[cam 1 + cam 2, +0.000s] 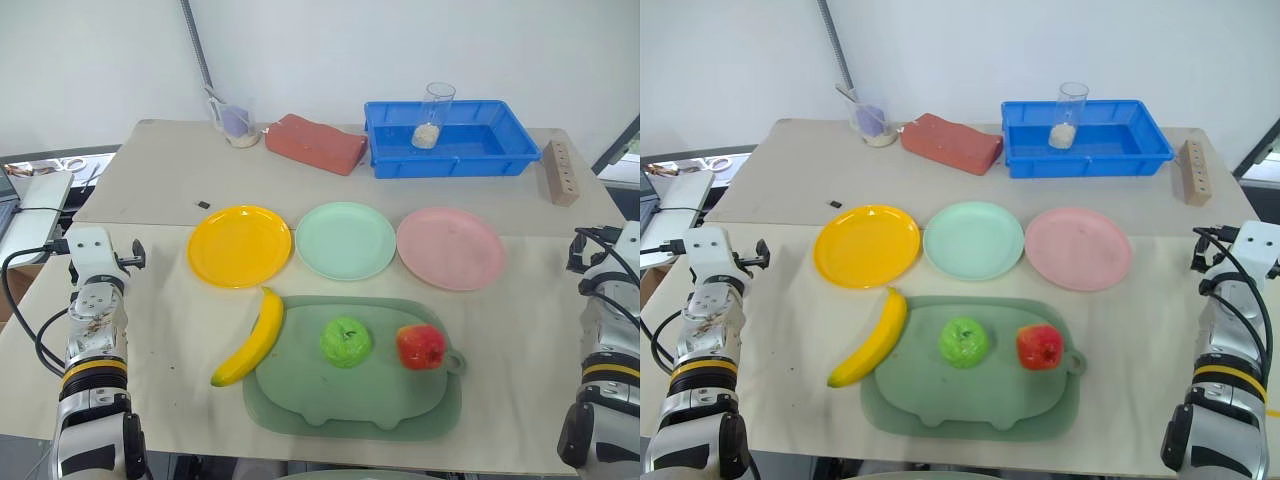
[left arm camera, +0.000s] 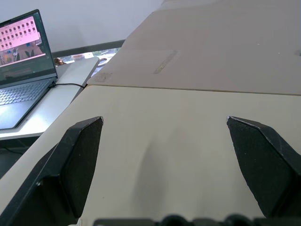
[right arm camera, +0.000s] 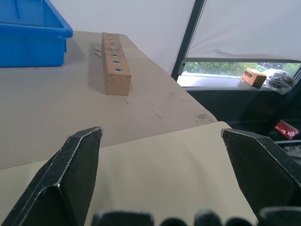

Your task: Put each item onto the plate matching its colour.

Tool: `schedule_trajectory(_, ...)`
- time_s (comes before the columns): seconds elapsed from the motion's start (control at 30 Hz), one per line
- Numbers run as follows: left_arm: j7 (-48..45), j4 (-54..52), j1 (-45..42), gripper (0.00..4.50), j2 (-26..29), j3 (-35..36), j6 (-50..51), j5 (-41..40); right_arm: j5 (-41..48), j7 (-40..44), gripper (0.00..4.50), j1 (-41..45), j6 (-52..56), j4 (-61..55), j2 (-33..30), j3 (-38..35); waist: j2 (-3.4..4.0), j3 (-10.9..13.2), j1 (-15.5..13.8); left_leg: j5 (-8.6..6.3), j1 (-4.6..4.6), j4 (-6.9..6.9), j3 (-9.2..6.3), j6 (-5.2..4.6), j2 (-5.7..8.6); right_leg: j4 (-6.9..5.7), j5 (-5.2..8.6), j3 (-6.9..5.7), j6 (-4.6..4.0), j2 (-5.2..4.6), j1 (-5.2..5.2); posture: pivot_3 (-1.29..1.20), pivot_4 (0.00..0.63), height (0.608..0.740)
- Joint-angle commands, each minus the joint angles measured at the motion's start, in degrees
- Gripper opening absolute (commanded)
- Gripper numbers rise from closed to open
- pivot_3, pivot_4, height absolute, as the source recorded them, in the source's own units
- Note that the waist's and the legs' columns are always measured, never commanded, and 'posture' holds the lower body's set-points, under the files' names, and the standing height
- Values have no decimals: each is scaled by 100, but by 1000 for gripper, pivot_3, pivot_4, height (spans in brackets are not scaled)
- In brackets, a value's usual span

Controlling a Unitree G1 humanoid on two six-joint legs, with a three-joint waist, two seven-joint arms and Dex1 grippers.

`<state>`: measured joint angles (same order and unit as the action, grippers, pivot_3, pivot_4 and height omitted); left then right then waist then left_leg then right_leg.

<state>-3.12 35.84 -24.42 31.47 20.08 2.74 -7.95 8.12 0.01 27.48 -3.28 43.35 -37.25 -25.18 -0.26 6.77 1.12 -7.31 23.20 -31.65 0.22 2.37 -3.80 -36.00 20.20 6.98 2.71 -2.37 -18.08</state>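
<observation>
Three plates stand in a row mid-table: a yellow plate [image 1: 240, 245], a pale green plate [image 1: 346, 240] and a pink plate [image 1: 450, 247], all bare. In front of them a yellow banana [image 1: 252, 340] lies partly over the left rim of a dull-green tray [image 1: 300, 400]. A green apple [image 1: 346, 342] and a red apple [image 1: 421, 347] sit on that tray. My left gripper [image 2: 164, 125] hovers open over the table's left edge, far from the fruit. At the table's right edge my right gripper [image 3: 161, 134] is open too, with nothing between its fingers.
At the back stand a blue bin [image 1: 450, 138] holding a clear cup [image 1: 433, 116], a red brick [image 1: 315, 143] and a small beaker [image 1: 235, 122]. A wooden block with holes [image 1: 560, 172] lies at the back right. A laptop [image 2: 23, 66] sits on a side table left.
</observation>
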Motion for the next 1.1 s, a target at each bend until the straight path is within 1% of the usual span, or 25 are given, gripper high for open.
schedule_trajectory(0.03,-392,-441,28,4500,241,38,58,-108,10,78,4467,70,-157,-185,-118,-6,0,0,2,0,0,0,0,0,0,0,0,0,0,0,0,0,150,740)
schedule_trajectory(0.13,-1365,-1221,207,4500,440,-87,307,-448,28,303,4467,98,-70,-306,-172,44,-1,1,23,1,2,3,0,1,-1,0,0,0,0,0,-3,0,150,740)
schedule_trajectory(0.2,-2142,-2314,526,4500,662,-265,866,-836,58,796,4467,265,43,-455,-285,210,0,2,36,1,2,5,1,3,0,0,0,0,-1,0,-3,0,150,740)
schedule_trajectory(0.23,-2368,-2660,634,4500,736,-311,1073,-950,75,957,4467,319,87,-517,-312,264,4,3,63,2,3,5,1,4,-1,0,0,0,-1,0,-4,0,150,740)
schedule_trajectory(0.27,-2655,-3242,855,4500,870,-424,1318,-1098,168,1344,4467,397,179,-704,-344,379,15,2,71,2,3,6,2,4,0,1,-1,2,-1,0,-3,0,150,740)
schedule_trajectory(0.37,-3191,-4841,1414,4500,1184,-666,2193,-1655,699,2607,4467,515,713,-1563,-329,686,27,9,136,2,3,14,5,5,0,4,-1,5,-2,-2,-2,0,150,740)
schedule_trajectory(0.4,-3239,-5095,1487,4500,1226,-667,2396,-1763,813,2818,4467,510,863,-1764,-312,726,27,9,143,2,2,17,5,5,-1,4,-1,5,-2,-2,-2,0,150,740)
schedule_trajectory(0.5,-3433,-6426,1945,4500,1451,-927,3271,-2283,1607,3978,4467,256,1828,-3382,-268,1291,25,10,158,2,-3,32,1,5,-10,4,0,4,-3,7,-6,0,150,740)
schedule_trajectory(0.57,-3420,-6931,2113,4500,1532,-1057,3722,-2501,1998,4445,4467,116,2374,-4205,-306,1581,25,11,149,2,-2,36,1,5,-12,7,0,4,-3,9,-7,0,150,740)
schedule_trajectory(0.63,-3244,-7257,2177,4500,1548,-1204,4252,-2655,2384,4929,4467,-35,2879,-5100,-421,1962,15,17,123,2,-2,34,1,5,-12,8,0,4,-4,9,-8,0,150,740)
schedule_trajectory(0.73,-2976,-7516,2217,4500,1510,-1269,4891,-2808,2804,5364,4467,-102,3439,-6105,-541,2365,1,26,69,2,-3,24,-3,5,-11,9,2,1,-5,7,-9,0,150,740)
schedule_trajectory(0.83,-2835,-7759,2296,4500,1537,-1397,5269,-2848,3274,5517,4467,4,3947,-6853,-546,2619,-10,29,39,1,-5,18,-4,6,-8,17,5,-4,-7,-2,-18,0,150,740)
schedule_trajectory(0.93,-2653,-7955,2349,4500,1526,-1656,5559,-2785,3679,5490,4467,248,4373,-7330,-435,2773,-18,33,25,0,-4,19,-4,7,-8,21,5,-5,-13,-4,-20,0,150,740)
schedule_trajectory(1.1,-2363,-7954,2389,4500,1416,-2044,5728,-2574,3974,5373,4467,498,4738,-7634,-326,2896,-25,34,-14,-1,-4,22,-5,7,-8,22,5,-4,-20,-4,-23,0,150,740)
